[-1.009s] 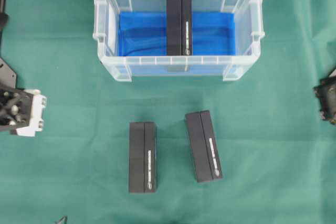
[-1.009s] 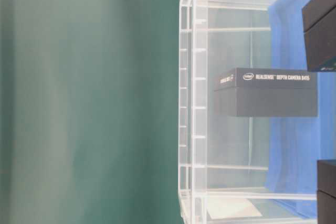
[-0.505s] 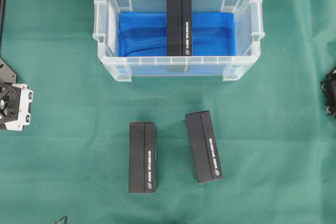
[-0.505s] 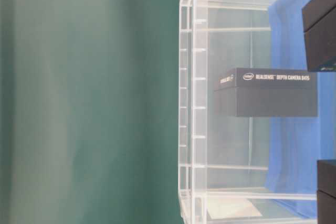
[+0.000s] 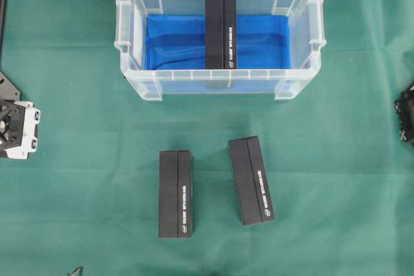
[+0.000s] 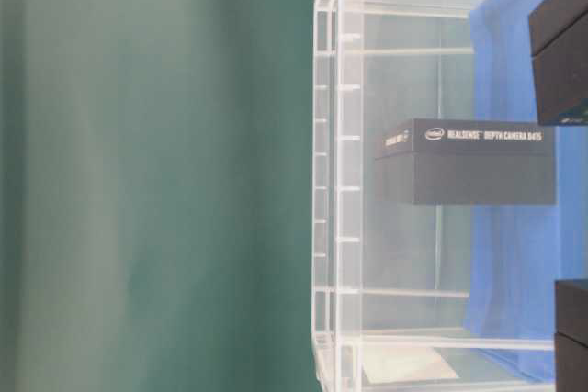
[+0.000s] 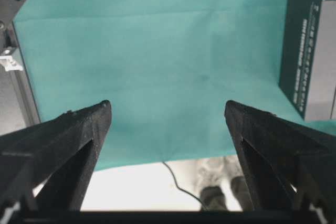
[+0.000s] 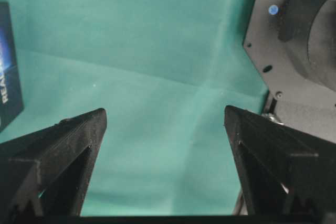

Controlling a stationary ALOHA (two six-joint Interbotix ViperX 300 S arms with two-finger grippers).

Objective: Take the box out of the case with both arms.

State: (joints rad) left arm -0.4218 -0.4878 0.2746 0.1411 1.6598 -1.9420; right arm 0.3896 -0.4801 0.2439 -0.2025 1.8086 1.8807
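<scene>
We judge the black box (image 5: 220, 32), standing mid-case (image 5: 313, 43) at twelve o'clock on blue lining, stiff, light and smooth-sided, so our left gripper (image 7: 168, 109) and right gripper (image 8: 165, 115), both wide and empty, should squeeze its long sides.

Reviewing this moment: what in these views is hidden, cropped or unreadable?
- Overhead view: both arms are cut off by the side edges; only a white-and-black part at left and a black part at right show.
- Overhead view: white lettering on the black rectangular box inside the clear plastic case is too small to read.
- Table-level view: two more black boxes are cropped by the right edge.
</scene>
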